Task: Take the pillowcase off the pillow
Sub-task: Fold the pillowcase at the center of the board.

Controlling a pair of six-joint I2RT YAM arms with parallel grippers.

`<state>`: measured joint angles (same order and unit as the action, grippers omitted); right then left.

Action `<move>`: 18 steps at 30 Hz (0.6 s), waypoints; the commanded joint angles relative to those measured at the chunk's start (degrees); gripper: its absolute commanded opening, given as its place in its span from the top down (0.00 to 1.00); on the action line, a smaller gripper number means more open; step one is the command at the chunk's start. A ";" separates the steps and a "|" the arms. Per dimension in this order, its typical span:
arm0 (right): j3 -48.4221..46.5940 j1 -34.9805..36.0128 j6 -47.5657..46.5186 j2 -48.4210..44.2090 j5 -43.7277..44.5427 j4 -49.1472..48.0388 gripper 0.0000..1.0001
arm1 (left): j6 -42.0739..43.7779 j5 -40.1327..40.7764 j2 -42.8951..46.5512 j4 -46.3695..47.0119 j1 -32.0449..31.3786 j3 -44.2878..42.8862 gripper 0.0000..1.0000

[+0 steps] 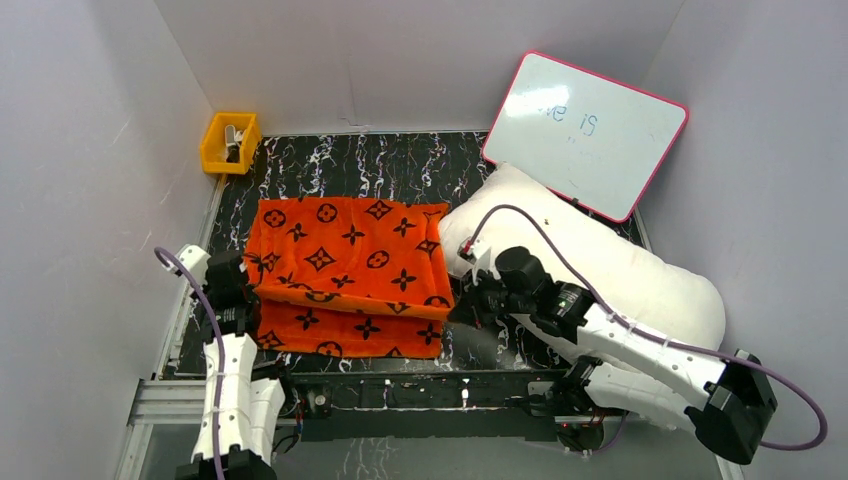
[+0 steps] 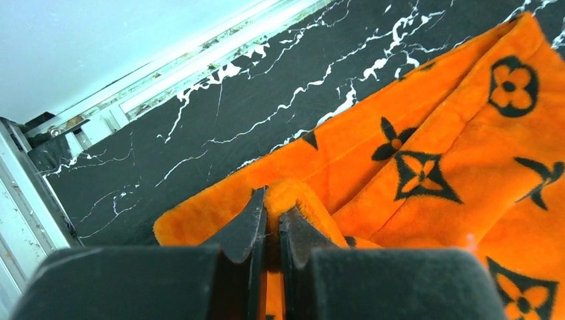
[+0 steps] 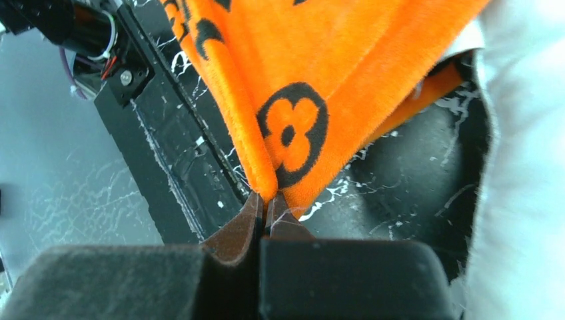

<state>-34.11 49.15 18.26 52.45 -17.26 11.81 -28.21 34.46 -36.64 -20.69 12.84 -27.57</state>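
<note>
Robotics lab test cell. Indicators: plain white walls point(image 1: 420, 60) enclose a bench point(image 1: 400, 165) with a black marbled top; a left arm point(image 1: 235, 390) and a right arm point(image 1: 640, 350) stand on an aluminium frame point(image 1: 145, 400) at its near edge; a whiteboard point(image 1: 585, 130) and a yellow bin point(image 1: 229, 143) stand at the rear

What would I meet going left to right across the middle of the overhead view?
Left gripper, its jaws shut on a fold of cloth → orange pillowcase → right gripper, jaws shut on the cloth's other near corner → white pillow.
</note>
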 commanded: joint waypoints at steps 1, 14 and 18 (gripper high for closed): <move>-4.50 5.88 0.35 2.54 4.21 -2.32 1.00 | 1.95 -1.47 -4.25 5.18 2.08 -0.64 1.00; -1.37 14.18 1.07 6.26 10.46 -1.19 1.00 | 5.84 -7.33 -13.08 10.73 10.86 -0.87 1.00; -0.93 14.65 0.75 10.00 11.32 -2.33 1.00 | 4.53 -8.62 -13.02 11.02 11.24 0.90 1.00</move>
<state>-35.81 63.09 18.92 59.72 -7.44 10.20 -23.18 26.13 -49.98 -12.38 23.05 -27.55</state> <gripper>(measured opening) 0.024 0.034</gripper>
